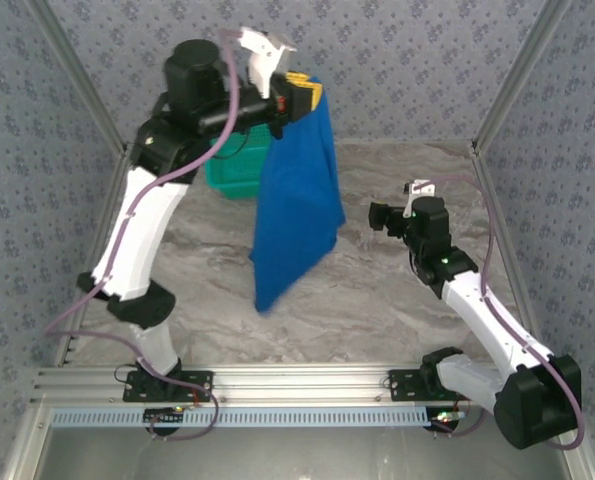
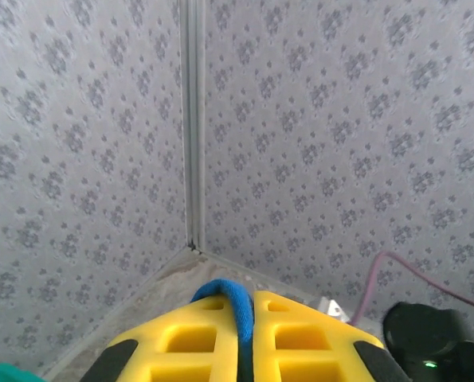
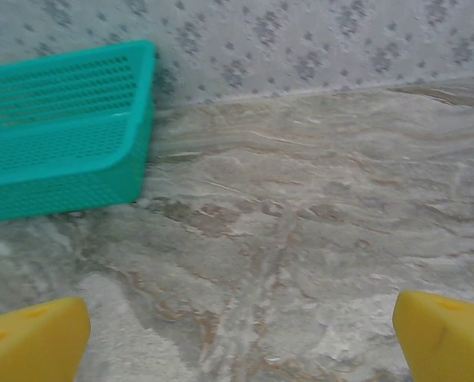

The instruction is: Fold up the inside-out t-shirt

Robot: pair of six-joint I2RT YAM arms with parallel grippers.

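Left end effector (image 1: 302,95) tight around the dangling inside-out t-shirt (image 1: 297,200); right end effector (image 3: 240,341) wide open, empty.

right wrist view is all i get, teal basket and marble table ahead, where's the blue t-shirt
observer: the t-shirt hangs in the air from the left gripper, held high near the back wall.
operator: is that hold firm
observer: the left wrist view has a blue fold pinched between its yellow fingers, which are shut on it.
operator: how close is my gripper to it
observer: the right gripper sits lower, off to the t-shirt's right with a clear gap, not touching it.
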